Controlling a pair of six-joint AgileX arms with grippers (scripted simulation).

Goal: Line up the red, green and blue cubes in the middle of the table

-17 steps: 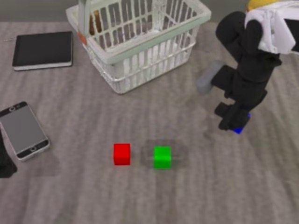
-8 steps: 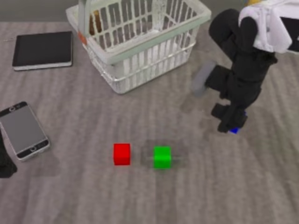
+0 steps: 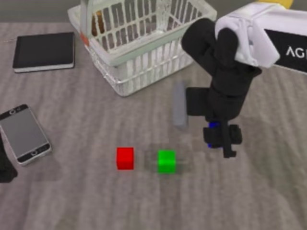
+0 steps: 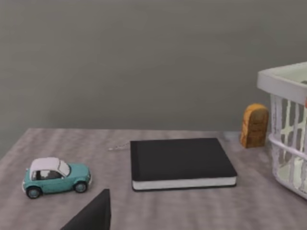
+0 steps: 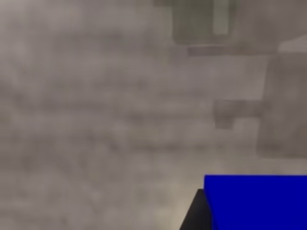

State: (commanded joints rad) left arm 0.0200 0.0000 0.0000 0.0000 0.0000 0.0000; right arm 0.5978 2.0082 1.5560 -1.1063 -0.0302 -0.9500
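Two cubes already sat in a row at lower centre of the top view, the red cube (image 3: 125,158) and the green cube (image 3: 167,161) apart with a gap between them, while our right tool (image 3: 219,139) carried the third. Its fingers were closed on the blue cube (image 3: 211,128), of which only slivers showed under the black wrist, right of the green one and a little higher in the frame.

We judged the chief risk to be placement: the arm hid most of the blue cube from above, so we could set it down out of line with the other two, or too close and nudge the green cube. A slack grip might also let it slip early.

From the right wrist view we saw the blue cube (image 5: 256,201) large at lower right against the grey tabletop (image 5: 96,120), confirming it was held, which the top view barely showed.

Our left tool (image 3: 5,167) stayed parked at the far left edge near the phone (image 3: 24,133); whether it was open we could not tell. Its wrist view alone showed a teal toy car (image 4: 55,176) beside the black notebook (image 4: 180,162), while the basket (image 3: 139,43) filled the top centre from above.
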